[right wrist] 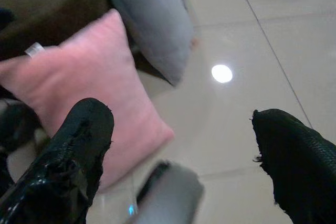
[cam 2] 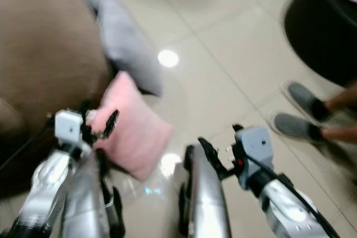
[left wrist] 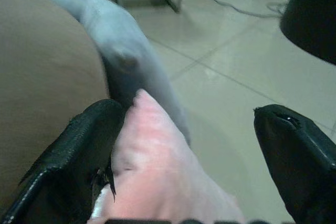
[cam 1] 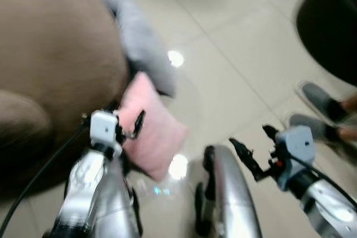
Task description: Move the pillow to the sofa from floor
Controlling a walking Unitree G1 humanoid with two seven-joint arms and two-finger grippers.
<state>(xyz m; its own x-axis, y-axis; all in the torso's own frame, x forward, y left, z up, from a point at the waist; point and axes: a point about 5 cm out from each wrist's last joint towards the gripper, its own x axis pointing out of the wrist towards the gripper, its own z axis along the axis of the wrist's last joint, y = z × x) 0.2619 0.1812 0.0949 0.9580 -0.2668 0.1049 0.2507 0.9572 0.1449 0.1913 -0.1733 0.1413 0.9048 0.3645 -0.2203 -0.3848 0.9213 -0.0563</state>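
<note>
On the floor (cam 1: 240, 54), right beside the brown sofa (cam 1: 50, 65), I see the pink pillow (cam 1: 153, 132) leaning up. A grey pillow (cam 1: 142, 43) lies just behind it, against the sofa too. My left gripper (cam 1: 129, 128) is wide open at the pillow's near edge, one finger (left wrist: 79, 156) touching it, holding nothing. My right gripper (cam 1: 254, 149) is wide open too, over bare floor, apart from the pillow. A person's feet in grey shoes (cam 1: 318, 110) stand off to my right.
</note>
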